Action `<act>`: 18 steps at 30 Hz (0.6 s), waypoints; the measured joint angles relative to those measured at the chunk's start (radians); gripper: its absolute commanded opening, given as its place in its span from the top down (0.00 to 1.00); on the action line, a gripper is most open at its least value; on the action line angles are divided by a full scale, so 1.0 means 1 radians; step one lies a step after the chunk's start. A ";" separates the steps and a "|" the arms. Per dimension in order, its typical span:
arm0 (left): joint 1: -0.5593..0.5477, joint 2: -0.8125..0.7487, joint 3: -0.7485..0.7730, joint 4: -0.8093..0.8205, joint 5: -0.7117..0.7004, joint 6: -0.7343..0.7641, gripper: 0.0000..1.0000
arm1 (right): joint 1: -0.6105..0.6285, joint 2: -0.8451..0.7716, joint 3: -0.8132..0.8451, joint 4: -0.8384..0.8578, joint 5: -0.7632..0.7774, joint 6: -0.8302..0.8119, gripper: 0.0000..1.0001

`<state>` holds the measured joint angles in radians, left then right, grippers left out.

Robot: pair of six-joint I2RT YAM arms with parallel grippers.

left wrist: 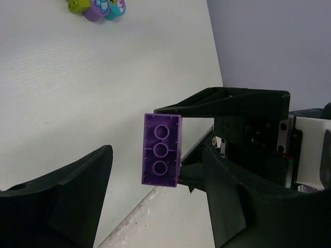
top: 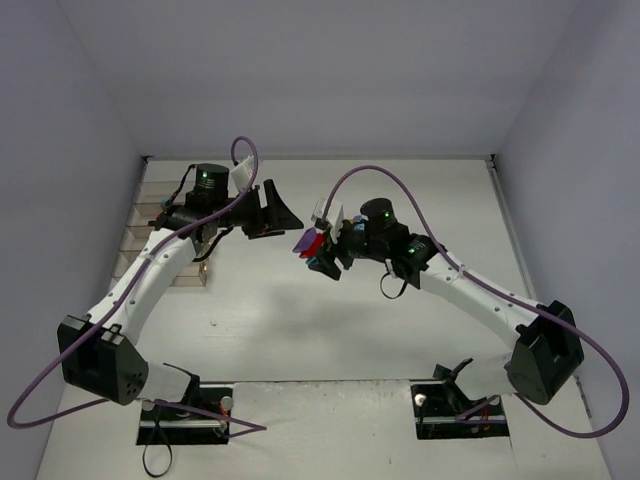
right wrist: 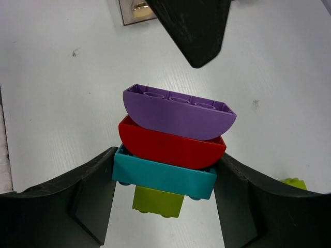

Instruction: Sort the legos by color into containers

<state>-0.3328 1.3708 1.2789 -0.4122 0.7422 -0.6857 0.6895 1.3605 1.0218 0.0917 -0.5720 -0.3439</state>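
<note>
A stack of legos [top: 312, 245] hangs above the table in my right gripper [top: 322, 255]. From the top it is a purple curved brick [right wrist: 178, 111], a red curved brick [right wrist: 170, 144], a cyan brick [right wrist: 163, 175] and a small lime green brick [right wrist: 158, 202]. My right gripper [right wrist: 165, 178] is shut on the cyan brick's two ends. My left gripper [top: 283, 212] is open and faces the stack's purple end [left wrist: 162, 150] without touching it. The clear containers [top: 150, 240] stand at the left, partly hidden by the left arm.
Loose lime green [left wrist: 77, 5], purple [left wrist: 94, 11] and cyan [left wrist: 115, 9] legos lie together on the white table. Another lime green brick [right wrist: 294, 182] lies by the right finger. Grey walls close in the table's back and sides.
</note>
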 measured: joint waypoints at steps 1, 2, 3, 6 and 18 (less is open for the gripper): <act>0.000 0.000 0.000 0.002 0.005 -0.001 0.37 | 0.005 0.004 0.003 -0.001 0.000 -0.002 0.99; 0.000 0.000 0.000 0.006 0.013 -0.002 0.37 | 0.009 0.009 0.008 -0.002 -0.001 -0.003 0.99; 0.000 0.000 0.000 0.008 0.016 -0.002 0.37 | 0.013 0.014 0.014 -0.005 -0.001 -0.003 0.99; -0.002 0.002 0.000 0.003 0.022 -0.002 0.37 | 0.018 0.034 0.037 -0.004 -0.013 -0.003 0.98; -0.045 0.039 0.003 -0.044 0.015 0.004 0.45 | 0.026 0.044 0.042 0.014 -0.025 -0.033 0.97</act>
<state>-0.3775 1.4101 1.2819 -0.4564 0.7574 -0.6815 0.7151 1.4048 1.0634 0.1059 -0.5968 -0.3771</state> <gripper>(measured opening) 0.598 0.630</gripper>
